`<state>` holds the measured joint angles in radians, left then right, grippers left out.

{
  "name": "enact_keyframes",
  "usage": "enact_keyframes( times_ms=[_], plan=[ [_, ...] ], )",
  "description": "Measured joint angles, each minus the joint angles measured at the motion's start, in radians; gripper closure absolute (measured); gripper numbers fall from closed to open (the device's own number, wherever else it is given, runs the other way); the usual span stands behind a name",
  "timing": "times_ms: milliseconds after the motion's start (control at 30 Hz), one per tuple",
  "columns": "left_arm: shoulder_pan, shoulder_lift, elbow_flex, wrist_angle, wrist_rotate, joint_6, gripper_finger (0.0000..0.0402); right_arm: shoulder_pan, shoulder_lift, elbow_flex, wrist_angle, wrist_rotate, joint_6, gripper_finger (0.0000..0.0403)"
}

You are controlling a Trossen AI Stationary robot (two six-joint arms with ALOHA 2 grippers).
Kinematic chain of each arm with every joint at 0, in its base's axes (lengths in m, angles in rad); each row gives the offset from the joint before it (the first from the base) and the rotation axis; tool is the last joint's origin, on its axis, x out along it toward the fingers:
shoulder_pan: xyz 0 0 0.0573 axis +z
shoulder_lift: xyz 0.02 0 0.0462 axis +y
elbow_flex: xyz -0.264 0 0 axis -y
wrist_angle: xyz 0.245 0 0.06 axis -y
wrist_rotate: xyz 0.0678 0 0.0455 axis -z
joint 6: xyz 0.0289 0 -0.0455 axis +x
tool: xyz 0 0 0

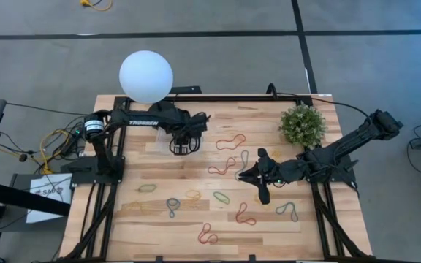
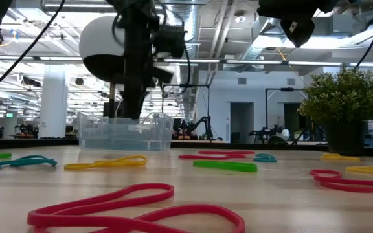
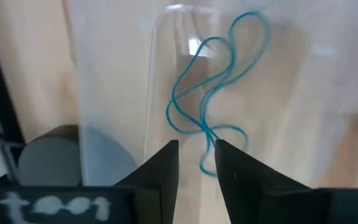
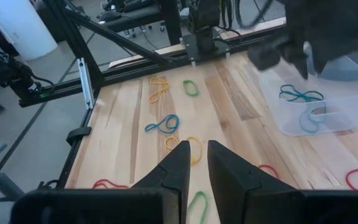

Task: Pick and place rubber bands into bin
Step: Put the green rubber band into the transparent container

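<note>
Now, our step: we are letting a thin blue-green rubber band (image 3: 213, 106) drop into the small clear plastic bin (image 1: 159, 141).
Left gripper (image 3: 196, 163): it hangs over the bin, fingers a little apart, with the band lying just past the tips.
Do it well: we think we should open wider and lift straight up, so the floppy band does not snag.
Right gripper (image 4: 194, 163): it waits above the wooden table (image 1: 269, 234), fingers a little apart, holding nothing.
Still to pick: many colored rubber bands (image 1: 221, 197) lie spread on the table, well apart from the bin.
</note>
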<state>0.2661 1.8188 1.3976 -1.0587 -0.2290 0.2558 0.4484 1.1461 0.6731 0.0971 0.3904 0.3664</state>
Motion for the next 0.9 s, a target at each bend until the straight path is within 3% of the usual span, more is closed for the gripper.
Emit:
enact_keyframes(
  times_ms=[133,267,467,700,900],
  plan=[
    [-0.032,-0.046,0.123,-0.112,0.078,0.005,0.0305,0.001,0.000,0.000,0.000,0.000,0.004,0.0353],
    [-0.079,-0.178,0.168,-0.146,0.116,0.016,0.0305,0.010,0.000,0.000,-0.013,-0.002,0.026,0.0353],
    [-0.169,-0.443,0.149,-0.182,0.124,-0.192,0.0305,0.023,0.000,0.000,-0.013,-0.001,0.027,0.0353],
    [-0.354,-0.675,-0.127,-0.120,0.116,-0.498,0.0305,0.023,0.000,0.000,-0.008,0.000,0.027,0.0353],
    [-0.525,-0.739,-0.449,-0.025,0.139,-0.727,0.0305,0.021,0.000,0.000,-0.013,0.000,0.026,0.0353]
  ],
)
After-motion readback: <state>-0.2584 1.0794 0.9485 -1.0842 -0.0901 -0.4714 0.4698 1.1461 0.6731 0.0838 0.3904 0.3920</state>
